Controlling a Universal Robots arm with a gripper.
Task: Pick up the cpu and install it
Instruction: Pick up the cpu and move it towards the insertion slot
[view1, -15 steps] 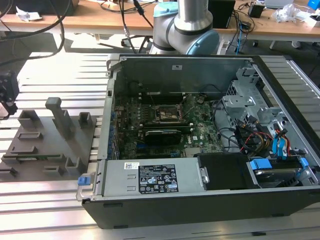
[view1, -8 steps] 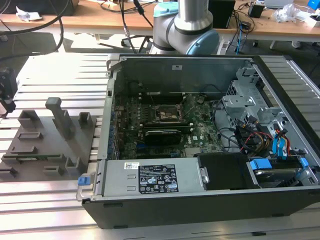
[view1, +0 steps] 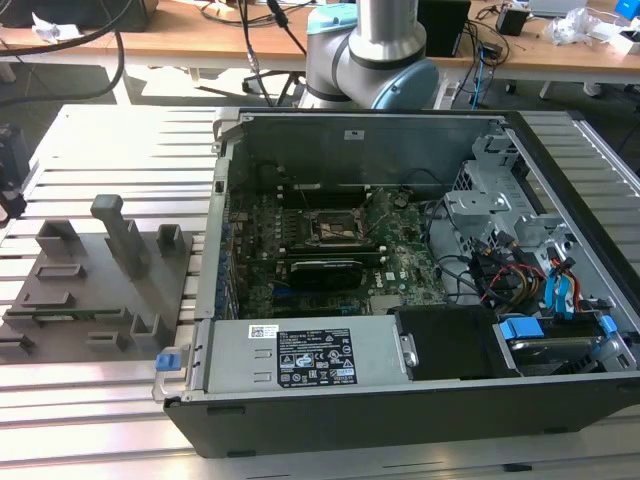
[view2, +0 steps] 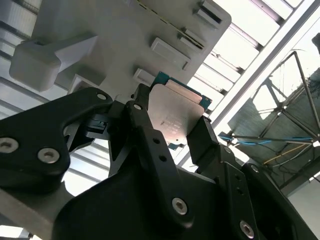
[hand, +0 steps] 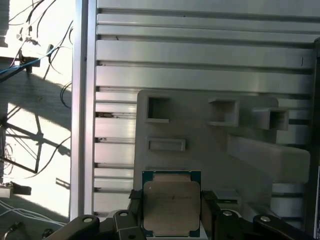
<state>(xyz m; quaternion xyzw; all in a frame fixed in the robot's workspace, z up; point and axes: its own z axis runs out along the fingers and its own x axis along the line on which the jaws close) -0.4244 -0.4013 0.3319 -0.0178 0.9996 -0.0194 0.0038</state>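
The cpu (hand: 171, 202), a flat square chip with a pale metallic top and a green edge, sits between my gripper's (hand: 171, 210) black fingers. The gripper (view2: 172, 127) is shut on the cpu (view2: 176, 114), one finger (view2: 142, 122) against each of two opposite edges. The chip hangs well above the grey fixture plate (hand: 210, 150). In the exterior view the open computer case (view1: 420, 400) lies in the middle, with the black socket frame (view1: 335, 228) on its motherboard. The arm's base (view1: 370, 50) stands behind the case.
The grey fixture (view1: 100, 280) with upright blocks and slots stands at the exterior view's left of the case on the slatted aluminium table (view1: 90, 420). Drive cages and cables (view1: 520, 270) fill the case's right side. Desks with cables lie beyond.
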